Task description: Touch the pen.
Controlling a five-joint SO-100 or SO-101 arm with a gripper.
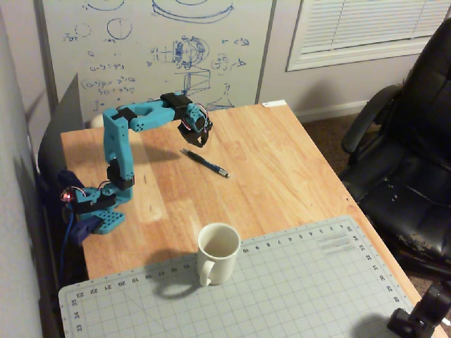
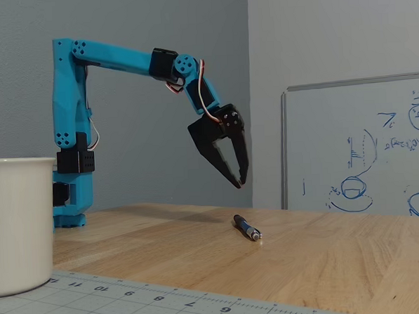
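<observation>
The slim dark pen (image 1: 205, 163) lies flat on the wooden table (image 1: 282, 169), running from upper left to lower right with its silvery tip toward the lower right. It also shows in a fixed view (image 2: 246, 226), end-on. My blue arm reaches out from its base at the left. Its black gripper (image 1: 200, 141) points down and hangs in the air just above the pen's far end, not touching it (image 2: 240, 185). The fingertips meet, with only a thin wedge of gap higher up, and nothing is held.
A white mug (image 1: 217, 252) stands on the far edge of a grey cutting mat (image 1: 303, 289); it also shows at the left edge (image 2: 16, 223). A black office chair (image 1: 409, 162) is beside the table's right edge. A whiteboard (image 1: 155, 49) stands behind.
</observation>
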